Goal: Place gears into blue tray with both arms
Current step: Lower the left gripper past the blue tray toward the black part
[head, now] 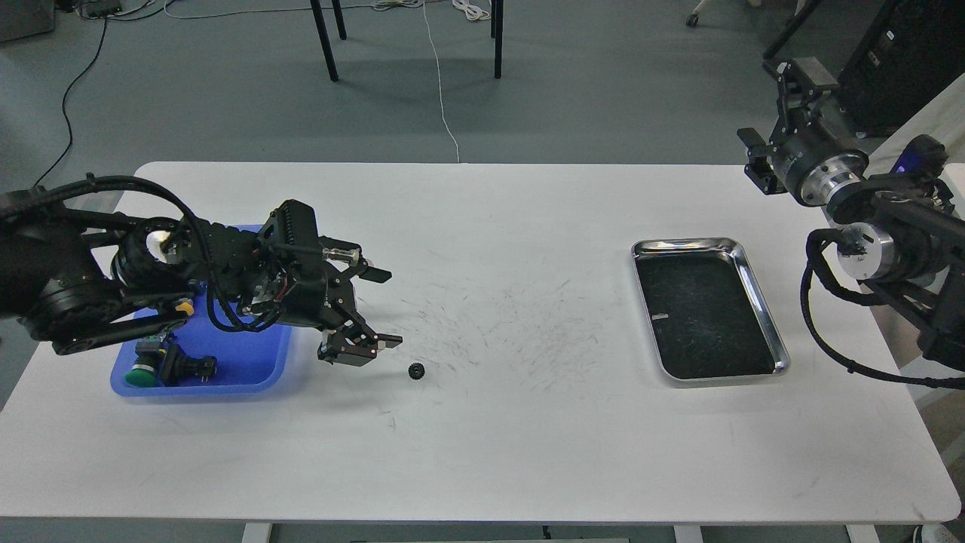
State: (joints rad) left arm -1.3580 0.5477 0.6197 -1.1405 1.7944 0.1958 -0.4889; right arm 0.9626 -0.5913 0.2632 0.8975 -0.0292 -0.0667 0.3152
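Both arms matte black. Left arm (113,279): thick black cables looped along it, a silver joint ring near the elbow, a ribbed black block with a silver connector at the wrist, small red and orange bits among the wiring. Left pincer (381,309): two black clawed fingers. Right arm (889,241): two polished silver joint rings, a black cable looping under it, a blue light on the housing. Right pincer (784,105): black, angular.
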